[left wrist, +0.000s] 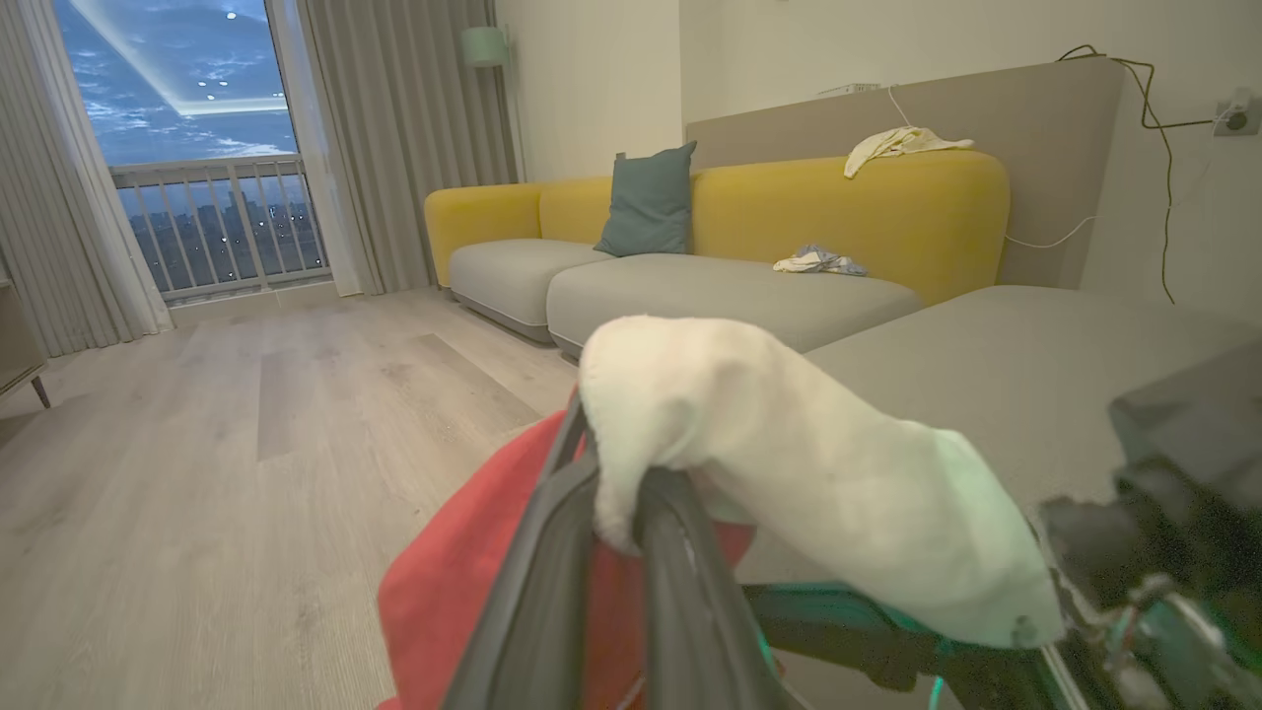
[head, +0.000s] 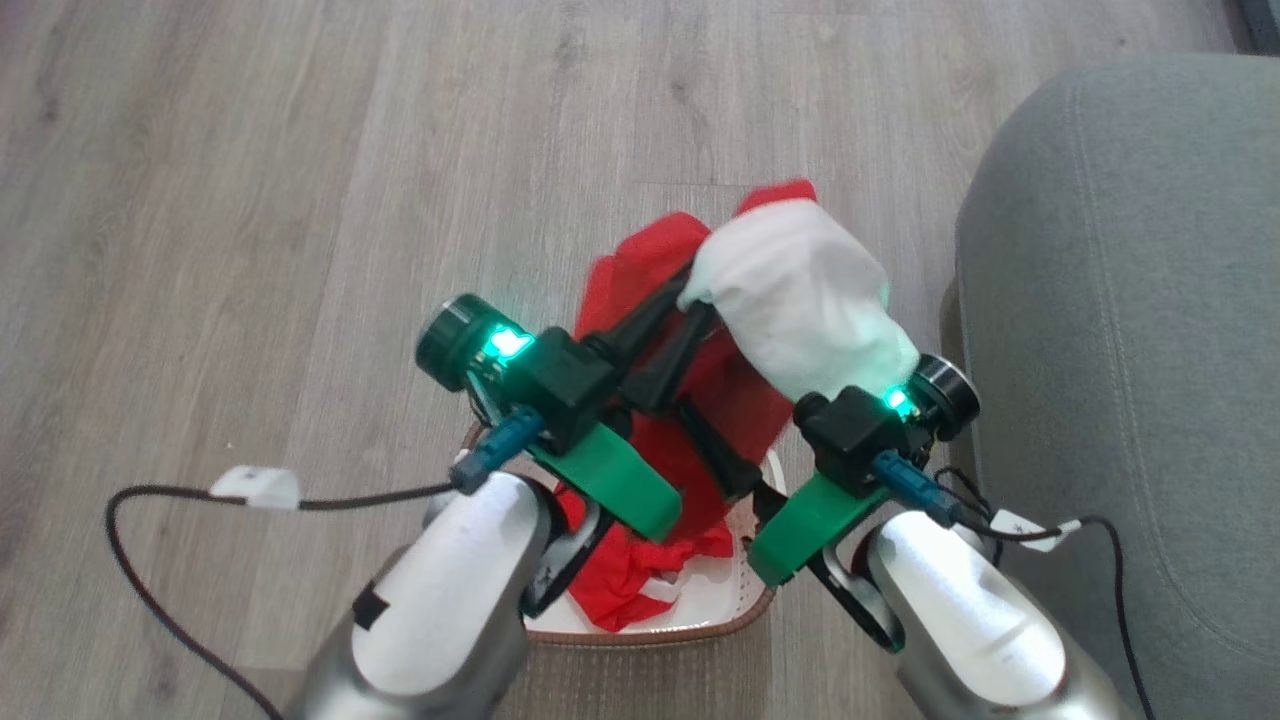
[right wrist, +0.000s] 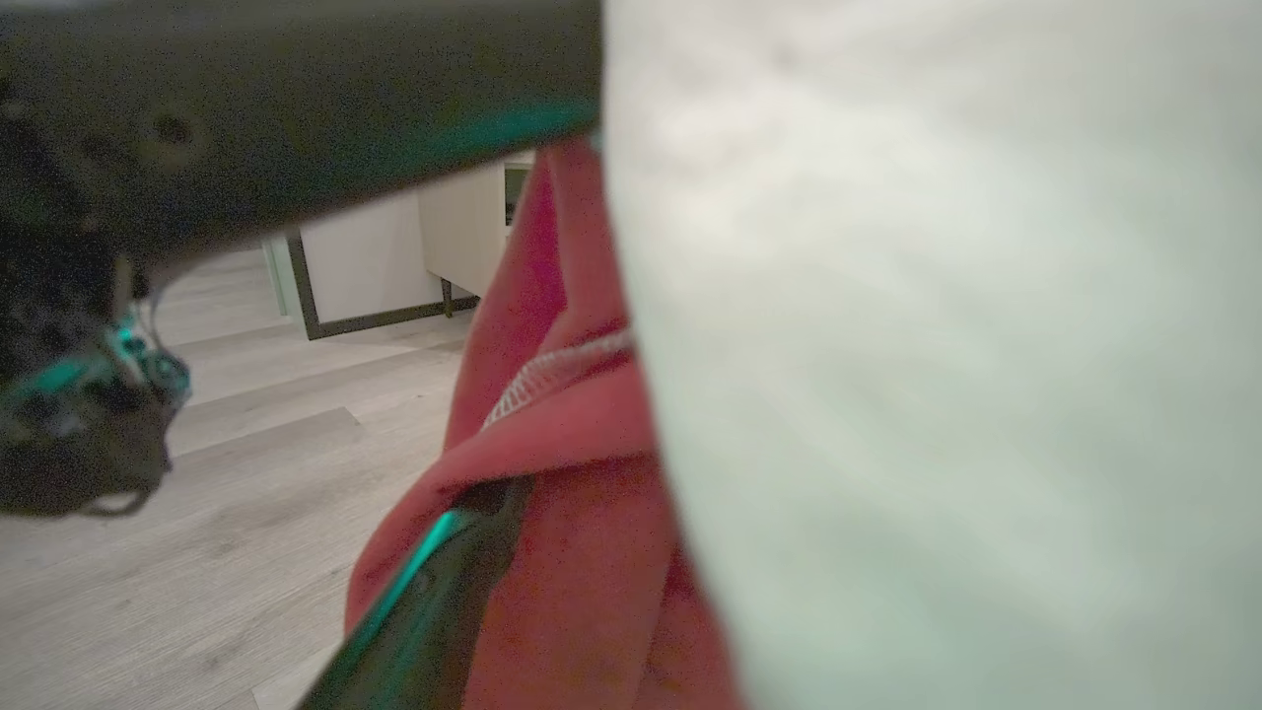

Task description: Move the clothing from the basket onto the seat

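Note:
My left gripper (head: 697, 292) is shut on the clothing (head: 800, 300), a red garment with a large white panel, pinching the white edge and holding it up above the basket (head: 655, 632). The left wrist view shows both fingers (left wrist: 680, 552) closed on that white fabric (left wrist: 789, 463). The white panel drapes over my right gripper (head: 748, 352), which stands open; one finger (right wrist: 424, 592) shows against red cloth, the other is hidden under the fabric. More red clothing (head: 640, 585) lies in the cream basket below. The grey seat (head: 1120, 300) is just right of the basket.
Wood floor (head: 300, 200) stretches ahead and to the left. Black cables (head: 150, 560) trail from both wrists. The left wrist view shows a yellow-backed sofa (left wrist: 868, 197) with a teal cushion and small cloths beyond the seat (left wrist: 1035, 365).

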Controlling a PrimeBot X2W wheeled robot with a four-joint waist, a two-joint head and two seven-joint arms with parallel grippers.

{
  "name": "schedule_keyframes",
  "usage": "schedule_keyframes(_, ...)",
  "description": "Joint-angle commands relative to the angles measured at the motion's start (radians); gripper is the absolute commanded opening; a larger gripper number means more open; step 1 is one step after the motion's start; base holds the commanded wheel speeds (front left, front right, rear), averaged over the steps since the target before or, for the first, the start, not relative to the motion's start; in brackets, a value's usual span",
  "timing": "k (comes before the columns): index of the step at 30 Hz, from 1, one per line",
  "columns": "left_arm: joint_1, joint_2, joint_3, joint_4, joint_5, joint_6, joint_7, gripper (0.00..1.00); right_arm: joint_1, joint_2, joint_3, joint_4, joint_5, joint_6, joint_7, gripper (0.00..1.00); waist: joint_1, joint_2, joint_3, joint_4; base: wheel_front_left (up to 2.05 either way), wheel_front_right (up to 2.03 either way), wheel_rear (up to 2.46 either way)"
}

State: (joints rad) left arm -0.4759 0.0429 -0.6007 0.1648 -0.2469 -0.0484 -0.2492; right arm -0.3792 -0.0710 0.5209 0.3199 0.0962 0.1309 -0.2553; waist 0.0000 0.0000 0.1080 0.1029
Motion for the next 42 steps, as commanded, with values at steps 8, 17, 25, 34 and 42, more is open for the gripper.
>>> schedule_keyframes(8, -0.057, 0.007, -0.031, -0.013, -0.027, 0.001, -0.013, 0.0, -0.073, 0.021, 0.011, 0.023, 0.02, 0.0, -0.006, 0.0, 0.0, 0.0, -0.005, 0.029, 0.0, 0.0, 0.0)
schedule_keyframes(17, -0.061, 0.007, 0.014, 0.008, -0.027, 0.022, -0.013, 0.0, -0.066, 0.021, -0.038, 0.032, 0.06, 0.0, -0.006, 0.0, 0.0, 0.0, -0.002, 0.037, 0.0, 0.0, 0.0)
schedule_keyframes(25, -0.045, 0.009, 0.08, 0.023, -0.004, 0.0, -0.013, 0.0, -0.046, 0.021, -0.14, -0.006, 0.115, 0.0, -0.006, 0.0, 0.0, 0.0, 0.005, 0.028, 0.0, 0.0, 0.0)
schedule_keyframes(34, 0.004, 0.021, 0.102, 0.073, 0.029, -0.044, -0.013, 0.0, -0.037, 0.021, -0.247, -0.07, 0.147, 0.0, -0.006, 0.0, 0.0, 0.0, 0.006, 0.037, 0.0, 0.0, 0.0)
schedule_keyframes(42, 0.029, 0.03, 0.055, 0.1, 0.075, -0.074, -0.013, 0.28, -0.037, 0.021, -0.25, -0.097, 0.161, 0.0, -0.006, 0.0, 0.0, 0.0, 0.008, 0.048, 0.0, 0.0, 0.0)
